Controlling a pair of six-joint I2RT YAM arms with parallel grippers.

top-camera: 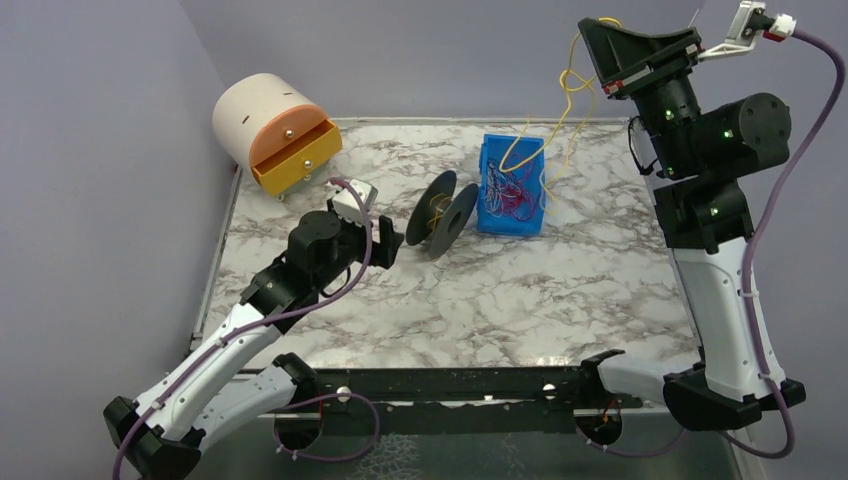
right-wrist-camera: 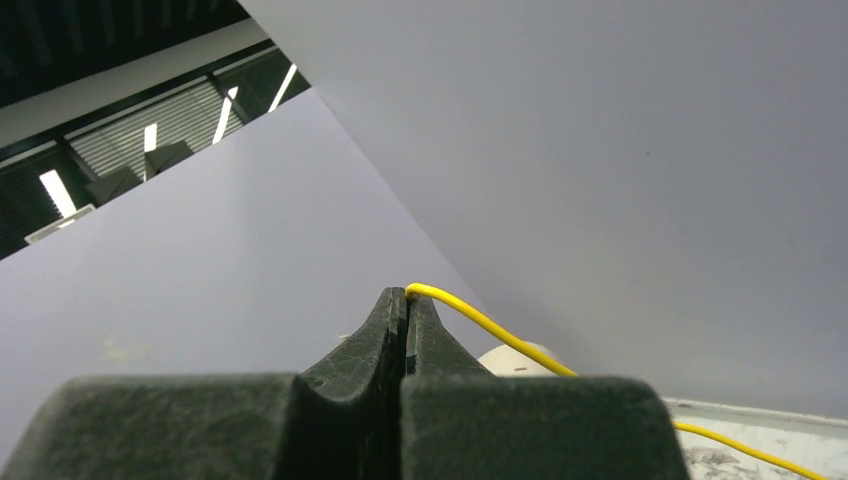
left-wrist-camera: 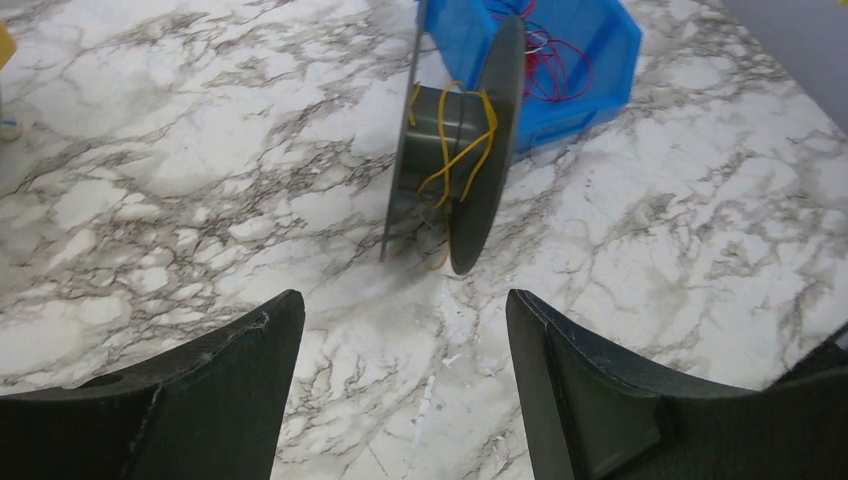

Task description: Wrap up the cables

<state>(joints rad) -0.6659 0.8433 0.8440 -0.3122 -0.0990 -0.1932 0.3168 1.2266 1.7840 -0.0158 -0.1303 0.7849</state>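
While reared high over the far right corner of the bench (top-camera: 560,290), pinches a yellow cable (top-camera: 568,88) at the very tips of the right end effector (top-camera: 592,26), jaws pressed flat together on the wire; aims up and leftward at the grey back wall, forearm nearly upright above a white-shelled link; shows, from that wrist, matte black fingers (right-wrist-camera: 385,340) meeting in one seam and the cable arching off to the right; trails that cable, thin and limp, down in loose kinked loops into a blue bin (top-camera: 512,222) at mid-bench; keeps low on the left, stretched forward over the bench, with the left end effector (top-camera: 385,240) gaping wide and gripping nothing; faces a dark grey spool (top-camera: 445,215) close ahead, stood on its rims, two thin round flanges about a smooth hub; carries a few slack yellow turns round that hub; stands just beside the bin, on its left; holds in the bin a tangle of red and purple cables (top-camera: 512,195), hair-thin and curly; rests all of this on glossy white marble veined in grey; has at the far left corner a cream drum (top-camera: 255,110) with an orange drawer (top-camera: 295,160) pulled out.
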